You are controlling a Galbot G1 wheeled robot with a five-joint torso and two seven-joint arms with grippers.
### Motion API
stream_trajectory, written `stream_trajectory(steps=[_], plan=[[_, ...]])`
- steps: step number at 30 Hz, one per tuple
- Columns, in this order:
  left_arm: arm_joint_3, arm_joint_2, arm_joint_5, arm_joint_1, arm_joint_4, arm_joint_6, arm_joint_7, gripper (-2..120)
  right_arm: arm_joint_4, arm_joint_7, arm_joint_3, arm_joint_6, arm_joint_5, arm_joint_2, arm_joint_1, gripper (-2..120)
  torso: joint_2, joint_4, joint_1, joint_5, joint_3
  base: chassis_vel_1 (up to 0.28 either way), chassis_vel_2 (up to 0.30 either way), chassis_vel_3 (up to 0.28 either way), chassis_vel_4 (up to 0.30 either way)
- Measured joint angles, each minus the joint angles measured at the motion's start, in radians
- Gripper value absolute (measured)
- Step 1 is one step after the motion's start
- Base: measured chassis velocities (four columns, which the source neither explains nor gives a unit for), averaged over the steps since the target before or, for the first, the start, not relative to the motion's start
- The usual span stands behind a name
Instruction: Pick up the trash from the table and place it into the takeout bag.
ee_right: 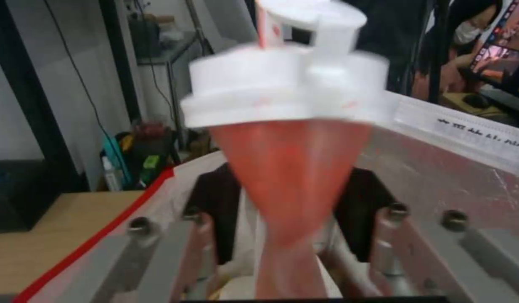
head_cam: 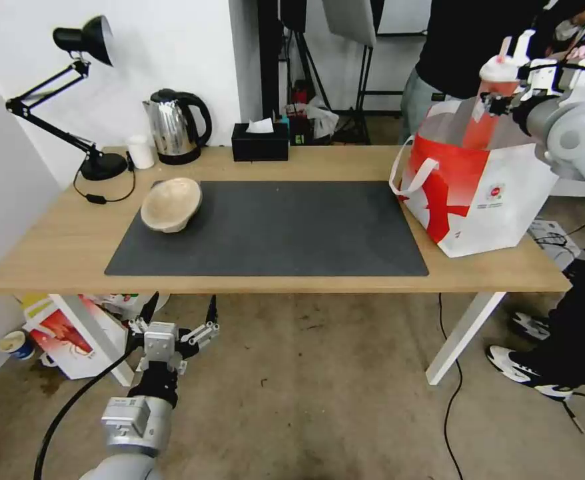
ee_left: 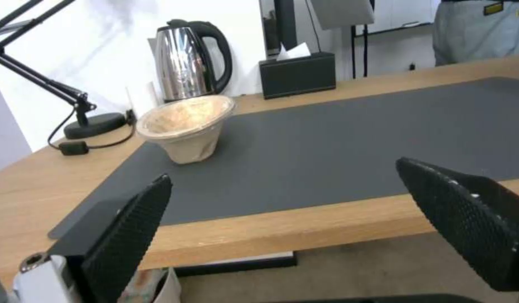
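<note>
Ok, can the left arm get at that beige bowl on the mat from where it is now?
Probably yes. The left gripper hangs open in front of the table edge on the bowl's side, and nothing stands between the edge and the beige bowl. It need not rise first.

1. Head camera looks down over the whole table (head_cam: 72, 247).
2. Left wrist camera peers low across the table edge, sharing the beige bowl (ee_left: 186, 126).
3. Right wrist camera sits close over the takeout bag (ee_right: 439, 176).

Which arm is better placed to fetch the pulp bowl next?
Left, probably. The left gripper hangs open in front of the table's near edge, on the beige pulp bowl's side. The right gripper holds the red drink cup over the takeout bag.
</note>
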Motion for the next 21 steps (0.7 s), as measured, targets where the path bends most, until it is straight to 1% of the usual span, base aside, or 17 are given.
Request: stream_trajectory(steps=[1, 2, 3, 5, 6, 8, 9, 10, 11, 14, 15, 16, 18, 19, 21], plan=[[0.000, 0.000, 0.000, 0.000, 0.000, 0.000, 0.000, 100, 0.000, 0.000, 0.000, 0.000, 0.000, 0.000, 0.000, 39, 0.000, 0.0000, 0.000, 0.0000, 0.000, 0.000, 0.000, 0.000, 0.000], [0.000, 0.000, 0.000, 0.000, 0.000, 0.000, 0.000, 100, 0.005, 0.003, 0.000, -0.011, 0.001, -0.003, 0.002, 43, 0.000, 0.0000, 0.000, 0.0000, 0.000, 0.000, 0.000, 0.000, 0.000], [0.000, 0.000, 0.000, 0.000, 0.000, 0.000, 0.000, 100, 0.011, 0.007, 0.000, -0.019, 0.001, -0.008, 0.005, 50, 0.000, 0.0000, 0.000, -0.0001, 0.000, 0.000, 0.000, 0.000, 0.000], [0.000, 0.000, 0.000, 0.000, 0.000, 0.000, 0.000, 100, 0.020, 0.013, 0.000, -0.029, 0.001, -0.015, 0.006, 56, 0.000, 0.0000, 0.000, -0.0001, 0.000, 0.000, 0.000, 0.000, 0.000], [0.000, 0.000, 0.000, 0.000, 0.000, 0.000, 0.000, 100, 0.020, 0.013, 0.000, -0.029, 0.001, -0.015, 0.006, 56, 0.000, 0.0000, 0.000, -0.0001, 0.000, 0.000, 0.000, 0.000, 0.000], [0.000, 0.000, 0.000, 0.000, 0.000, 0.000, 0.000, 100, 0.039, 0.028, 0.000, -0.036, 0.005, -0.026, 0.007, 68, 0.000, 0.0000, 0.000, -0.0001, 0.000, 0.000, 0.000, 0.000, 0.000], [0.000, 0.000, 0.000, 0.000, 0.000, 0.000, 0.000, 100, 0.043, 0.031, 0.000, -0.038, 0.006, -0.028, 0.007, 71, 0.000, -0.0001, 0.000, -0.0001, 0.000, 0.000, 0.000, 0.000, 0.000], [0.000, 0.000, 0.000, 0.000, 0.000, 0.000, 0.000, 100, 0.043, 0.031, 0.000, -0.038, 0.006, -0.028, 0.007, 71, 0.000, -0.0001, 0.000, -0.0001, 0.000, 0.000, 0.000, 0.000, 0.000], [0.000, 0.000, 0.000, 0.000, 0.000, 0.000, 0.000, 100, 0.046, 0.032, 0.000, -0.042, 0.008, -0.030, 0.008, 75, 0.000, 0.0000, 0.000, 0.0000, 0.000, 0.000, 0.000, 0.000, 0.000], [0.000, 0.000, 0.000, 0.000, 0.000, 0.000, 0.000, 100, 0.051, 0.035, 0.000, -0.057, 0.019, -0.036, 0.015, 89, 0.000, 0.0000, 0.000, 0.0000, 0.000, 0.000, 0.000, 0.000, 0.000], [0.000, 0.000, 0.000, 0.000, 0.000, 0.000, 0.000, 100, 0.051, 0.035, 0.000, -0.057, 0.019, -0.036, 0.015, 89, 0.000, 0.0000, 0.000, 0.0000, 0.000, 0.000, 0.000, 0.000, 0.000], [0.000, 0.000, 0.000, 0.000, 0.000, 0.000, 0.000, 100, 0.053, 0.035, 0.000, -0.064, 0.025, -0.039, 0.016, 94, 0.000, 0.0000, 0.000, 0.0000, 0.000, 0.000, 0.000, 0.000, 0.000], [0.000, 0.000, 0.000, 0.000, 0.000, 0.000, 0.000, 100, 0.055, 0.034, 0.000, -0.068, 0.027, -0.042, 0.016, 96, 0.000, 0.0000, 0.000, -0.0001, 0.000, 0.000, 0.000, 0.000, 0.000], [0.000, 0.000, 0.000, 0.000, 0.000, 0.000, 0.000, 100, 0.056, 0.034, 0.000, -0.069, 0.027, -0.044, 0.016, 99, 0.000, 0.0000, 0.000, 0.0000, 0.000, 0.000, 0.000, 0.000, 0.000], [0.000, 0.000, 0.000, 0.000, 0.000, 0.000, 0.000, 100, 0.056, 0.034, 0.000, -0.070, 0.029, -0.047, 0.016, 100, 0.000, 0.0000, 0.000, 0.0000, 0.000, 0.000, 0.000, 0.000, 0.000]])
